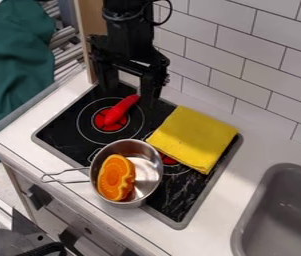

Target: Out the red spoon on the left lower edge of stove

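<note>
A: Camera view, first entry?

B: One black arm (129,37), entering from the top edge; its hand (130,90) hangs over the upper left part of the black stove (62,132).

A: State of the hand?

B: Fingers spread wide, a broad gap between them, nothing gripped. Whether either one touches anything below, I cannot tell.

A: The task's item?

B: Red spoon (122,110), one. Lies slantwise over the red centre of the left burner (84,122), one end to the lower left, the other to the upper right, near the hand. It is in from the stove's lower left edge, not on it.

A: Also on the stove?

B: Metal pot (154,187), upright, at the lower edge, wire handle (66,176) pointing left past the stove's rim. Inside, one orange toy piece (116,177), tilted towards the pot's left wall. Yellow cloth (193,137), flat, just beside the pot at its upper right, partly covering the second burner (169,160).

A: Surroundings?

B: White counter (209,215); grey sink (283,212), lower right; white tiled wall (266,65) behind; dark green fabric (16,65), upper left.
</note>
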